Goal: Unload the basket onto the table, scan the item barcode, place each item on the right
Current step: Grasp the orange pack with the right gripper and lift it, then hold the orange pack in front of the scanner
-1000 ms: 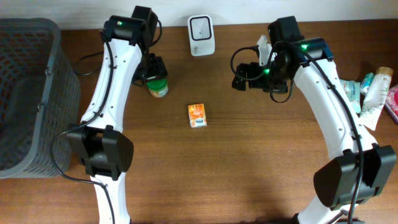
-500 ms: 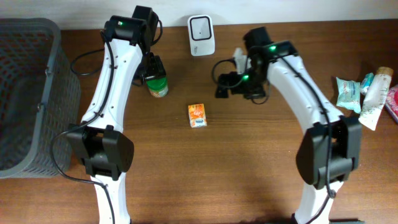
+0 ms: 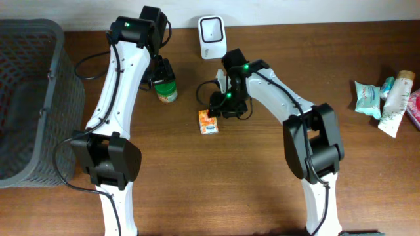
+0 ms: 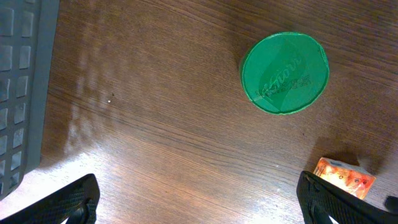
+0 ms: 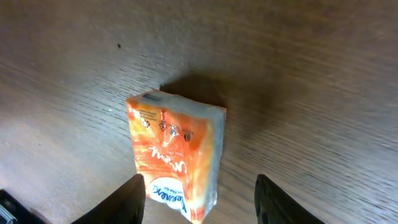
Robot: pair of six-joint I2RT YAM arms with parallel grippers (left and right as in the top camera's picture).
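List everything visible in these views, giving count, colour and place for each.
table: one, brown wood, under everything
basket: one, grey mesh, left edge
scanner: one, white, back centre
jar: one, green lid, upright, left of centre
carton: one, orange, lying flat at centre
packet: one, teal, right edge
tube: one, white, right edge beside the packet
pink item: one, cut off at the right edge, not identifiable
left pincer: one, black fingers, open, above the table by the jar
right pincer: one, black fingers, open, straddling the carton, with a gap on one side
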